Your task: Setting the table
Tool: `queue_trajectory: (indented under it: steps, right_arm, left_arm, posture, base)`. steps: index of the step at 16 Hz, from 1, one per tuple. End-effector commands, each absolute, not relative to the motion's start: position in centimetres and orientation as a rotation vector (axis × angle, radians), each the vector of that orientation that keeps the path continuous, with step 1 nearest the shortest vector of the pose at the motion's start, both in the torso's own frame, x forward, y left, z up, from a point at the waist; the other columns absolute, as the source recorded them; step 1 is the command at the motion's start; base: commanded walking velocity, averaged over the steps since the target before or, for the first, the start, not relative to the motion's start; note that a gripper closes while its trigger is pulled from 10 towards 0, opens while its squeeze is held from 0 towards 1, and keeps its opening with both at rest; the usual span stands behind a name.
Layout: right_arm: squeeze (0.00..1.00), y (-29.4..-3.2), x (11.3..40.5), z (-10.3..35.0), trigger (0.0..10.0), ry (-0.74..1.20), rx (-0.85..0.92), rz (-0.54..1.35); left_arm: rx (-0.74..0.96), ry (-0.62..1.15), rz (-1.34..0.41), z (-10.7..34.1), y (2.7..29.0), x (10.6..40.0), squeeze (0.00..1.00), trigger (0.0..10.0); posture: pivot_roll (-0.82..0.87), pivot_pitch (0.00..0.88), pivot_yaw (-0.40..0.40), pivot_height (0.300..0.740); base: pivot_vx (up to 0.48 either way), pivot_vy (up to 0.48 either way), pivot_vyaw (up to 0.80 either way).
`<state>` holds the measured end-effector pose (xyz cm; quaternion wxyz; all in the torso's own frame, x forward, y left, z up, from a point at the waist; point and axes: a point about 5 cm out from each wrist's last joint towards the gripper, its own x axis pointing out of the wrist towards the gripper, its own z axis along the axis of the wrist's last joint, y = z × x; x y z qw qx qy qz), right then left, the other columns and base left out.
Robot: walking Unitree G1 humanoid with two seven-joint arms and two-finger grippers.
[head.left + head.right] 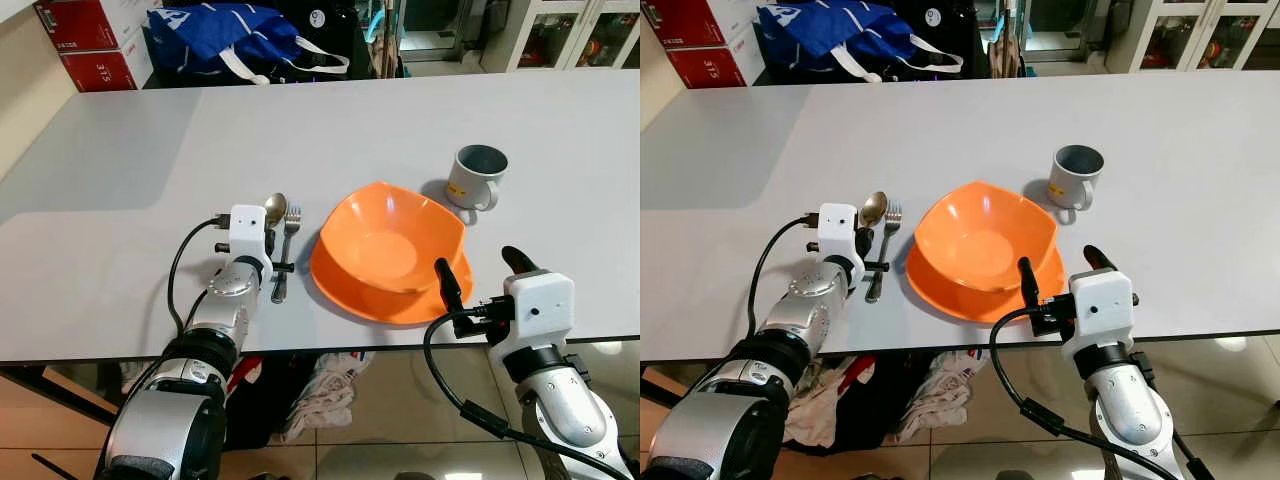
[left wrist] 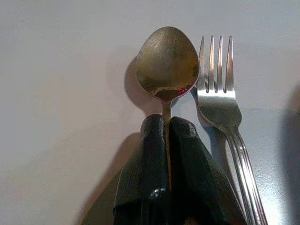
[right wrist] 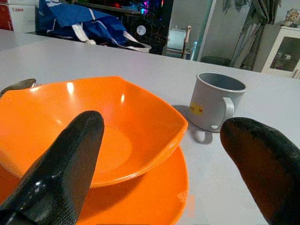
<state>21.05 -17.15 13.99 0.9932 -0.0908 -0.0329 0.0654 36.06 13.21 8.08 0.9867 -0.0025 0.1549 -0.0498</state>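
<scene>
A big grey table (image 1: 330, 130) holds everything. Near the front edge sits a flat orange plate (image 1: 400, 300), with an orange bowl (image 1: 390, 235) resting inside it. Just left of the plate lie a fork (image 1: 287, 250) and a spoon (image 1: 275, 208), side by side, very close together. Both point away toward the far side. A grey mug (image 1: 477, 177) with a small yellow sticker stands to the right of the bowl, a bit farther back, close to it.
</scene>
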Motion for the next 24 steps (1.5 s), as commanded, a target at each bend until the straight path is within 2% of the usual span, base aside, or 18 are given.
queue_trajectory:
  steps: [1, 9, 10, 11, 12, 24]
  right_arm:
    - [0.0, -17.04, 21.04, 14.49, 10.0, -0.08, -0.185, 0.128]
    - [0.0, -16.87, 21.21, 14.48, 10.0, -0.079, -0.179, 0.126]
    - [0.0, -16.85, 21.22, 14.48, 10.0, -0.079, -0.178, 0.127]
    - [0.0, -16.82, 21.27, 14.46, 10.0, -0.079, -0.177, 0.129]
    - [0.0, -16.81, 21.28, 14.46, 10.0, -0.079, -0.178, 0.129]
    - [0.0, -16.73, 21.87, 14.06, 10.0, -0.081, -0.173, 0.139]
  left_arm:
    - [0.012, 0.325, -0.107, 7.94, 13.22, 36.09, 0.0, 10.0]
    - [0.038, 0.355, -0.104, 7.12, 13.49, 35.57, 0.0, 10.0]
    - [0.039, 0.357, -0.103, 7.08, 13.52, 35.54, 0.14, 10.0]
    - [0.044, 0.362, -0.098, 7.02, 13.57, 35.51, 0.82, 10.0]
    - [0.046, 0.363, -0.096, 7.01, 13.59, 35.51, 1.0, 10.0]
    - [0.065, 0.375, -0.068, 7.09, 13.81, 35.56, 1.0, 10.0]
  posture:
    - [-0.3, 0.065, 0.083, 0.74]
    - [-0.29, 0.061, 0.086, 0.74]
    - [-0.29, 0.06, 0.085, 0.74]
    - [-0.29, 0.06, 0.086, 0.74]
    - [-0.29, 0.06, 0.086, 0.74]
    - [-0.27, 0.028, 0.085, 0.74]
  base:
    - [0.0, 0.0, 0.0]
    - [0.0, 0.0, 0.0]
    - [0.0, 0.0, 0.0]
    - [0.0, 0.0, 0.0]
    - [0.0, 0.0, 0.0]
    - [0.0, 0.0, 0.0]
